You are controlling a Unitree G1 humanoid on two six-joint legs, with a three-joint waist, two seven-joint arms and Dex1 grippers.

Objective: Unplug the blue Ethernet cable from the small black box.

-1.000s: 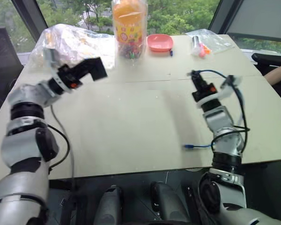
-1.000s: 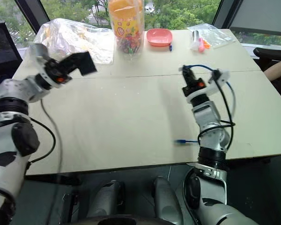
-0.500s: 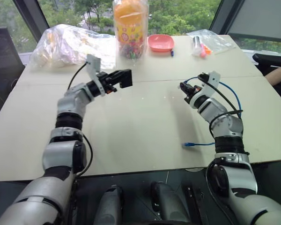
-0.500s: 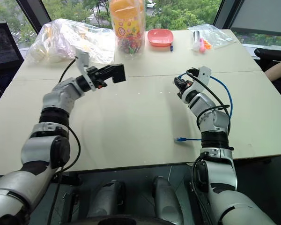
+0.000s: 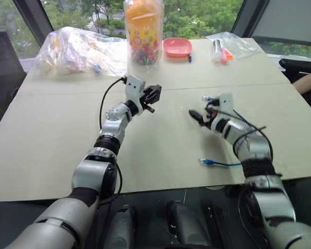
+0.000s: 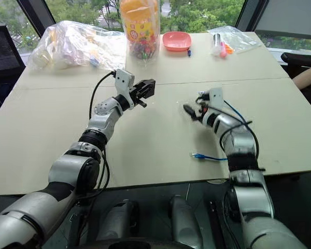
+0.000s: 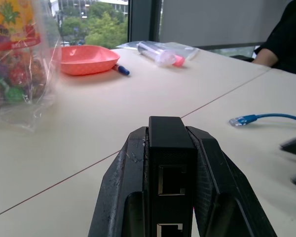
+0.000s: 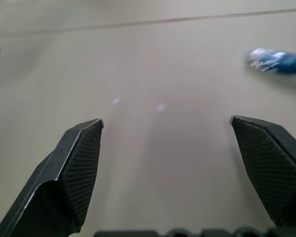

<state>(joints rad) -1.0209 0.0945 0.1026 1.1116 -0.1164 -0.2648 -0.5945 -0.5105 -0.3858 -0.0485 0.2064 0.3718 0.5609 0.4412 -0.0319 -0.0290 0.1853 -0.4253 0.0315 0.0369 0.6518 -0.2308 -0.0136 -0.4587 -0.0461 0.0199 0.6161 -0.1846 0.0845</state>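
Above the table (image 5: 52,140) we clamp the small black box (image 7: 170,163), rigid and light, edgewise in our left gripper (image 7: 170,148), its ports empty; the limp blue Ethernet cable (image 5: 217,163) lies loose beside our wide-open, empty right gripper (image 8: 180,168).

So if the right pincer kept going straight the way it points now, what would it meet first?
Most likely the bare beige tabletop. The open right pincer has nothing between its fingers; the thin bright-blue Ethernet cable's plug lies off to one side, though depth is uncertain.
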